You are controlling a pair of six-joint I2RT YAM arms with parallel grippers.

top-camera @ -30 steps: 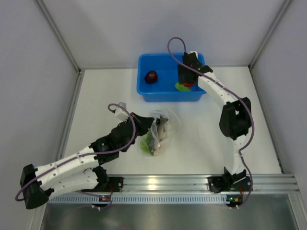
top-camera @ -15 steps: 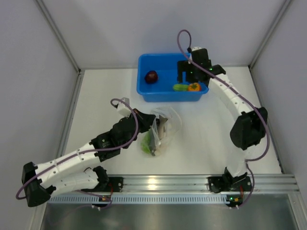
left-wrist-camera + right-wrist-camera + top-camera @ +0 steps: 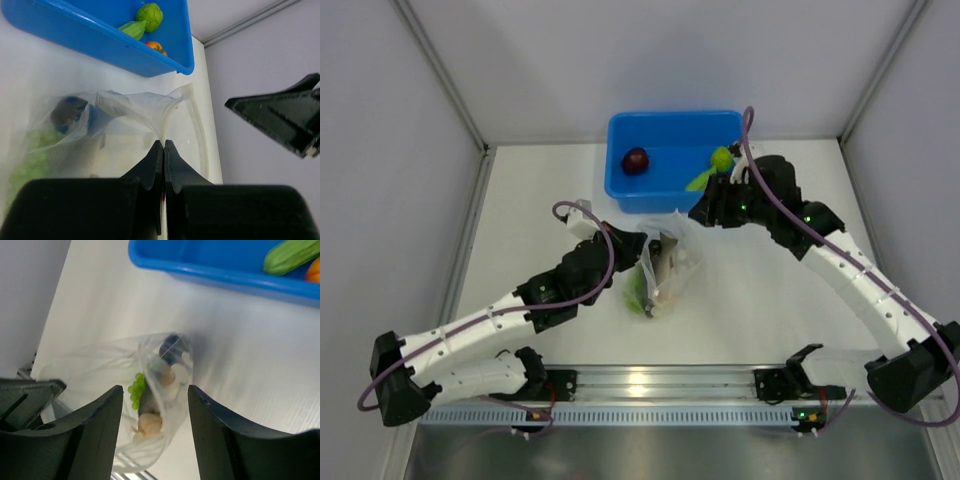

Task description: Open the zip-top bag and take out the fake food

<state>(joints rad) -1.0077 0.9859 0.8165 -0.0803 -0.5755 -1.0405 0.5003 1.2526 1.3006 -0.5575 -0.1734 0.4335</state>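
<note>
The left gripper (image 3: 163, 146) pinches the bag (image 3: 125, 107) by its rim, propping the mouth open. The right gripper (image 3: 155, 390), spread and empty, hovers above, likely after the grapes (image 3: 135, 390) inside.

Robotics lab test cell, white table (image 3: 520, 220), grey partition walls (image 3: 570, 60), aluminium rail (image 3: 660, 380)

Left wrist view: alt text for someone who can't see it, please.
The left gripper is pinched shut on the edge of a clear bag holding green grapes and a dark piece. Behind it a blue bin holds green and orange fake food.
</note>
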